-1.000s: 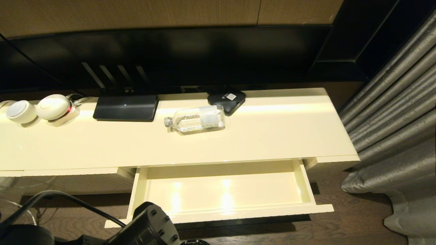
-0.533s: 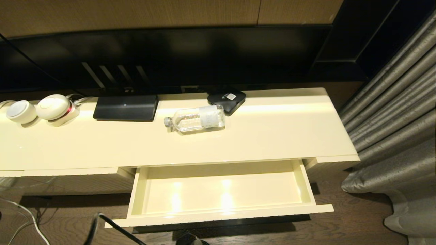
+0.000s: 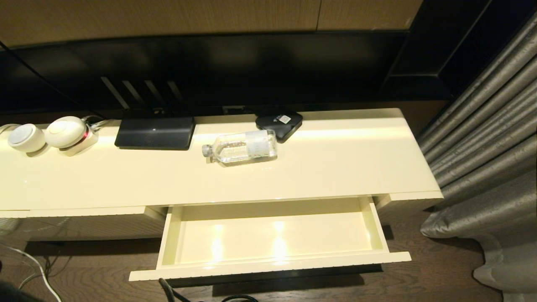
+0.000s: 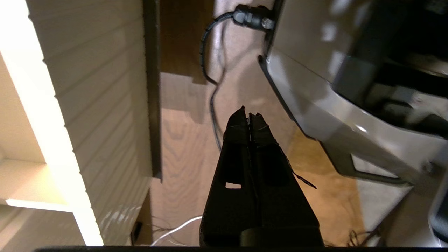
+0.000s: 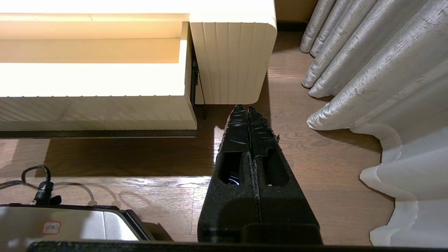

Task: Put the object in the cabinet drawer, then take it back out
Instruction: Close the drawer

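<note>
The object, a small clear water bottle [image 3: 240, 147], lies on its side on the cream cabinet top [image 3: 335, 167], cap toward the left. Below it the cabinet drawer [image 3: 369, 226] stands pulled out, its glossy interior bare. Only a dark sliver of my left arm shows in the head view, at the bottom left corner. My left gripper [image 4: 249, 114] is shut with nothing in it, low above the wooden floor beside the ribbed drawer front [image 4: 105, 115] and the robot's base [image 4: 315, 91]. My right gripper [image 5: 247, 108] is shut and parked above the floor, near the cabinet's rounded right end [image 5: 232, 59].
A black square box [image 3: 279, 122] touches the bottle's far end, and a flat black device [image 3: 155, 133] and two white round gadgets [image 3: 63, 132] sit farther left. Grey curtains [image 3: 486, 138] hang at the right. Cables [image 4: 211, 77] trail on the floor.
The left arm, seen at the lower left edge of the head view a second ago, has dropped almost out of that view. The bottle and drawer have not moved.
</note>
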